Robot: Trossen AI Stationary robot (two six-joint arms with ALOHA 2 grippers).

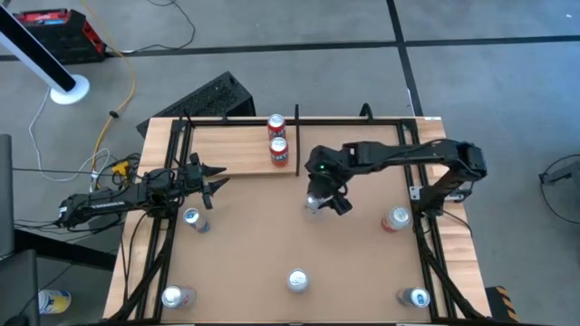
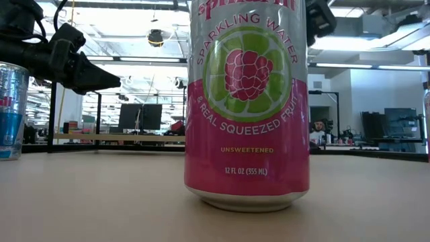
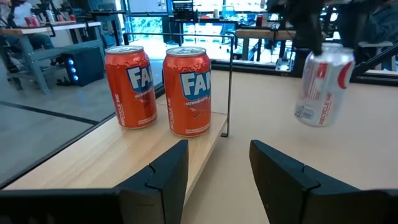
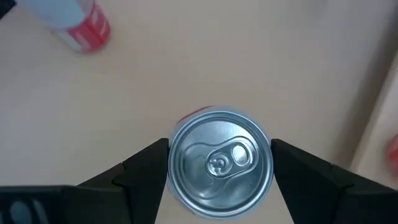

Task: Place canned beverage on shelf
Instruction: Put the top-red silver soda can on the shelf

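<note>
The silver can (image 4: 221,163), upright, sits clamped in the right hand (image 1: 323,197) mid-desk; the shelf (image 1: 240,145) with two orange Fanta cans (image 1: 277,140) lies at ten o'clock. The left hand (image 1: 210,181) waits apart.

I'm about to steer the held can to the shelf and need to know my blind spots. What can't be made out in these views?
- Held can: right wrist view shows only its top between the right pincer's fingers; label hidden.
- Same can in the left wrist view: its top hidden behind the right arm.
- Low view: pink can blocks the middle; its top is cut off.
- Shelf in the high view: two orange cans; their labels are too small to read.
</note>
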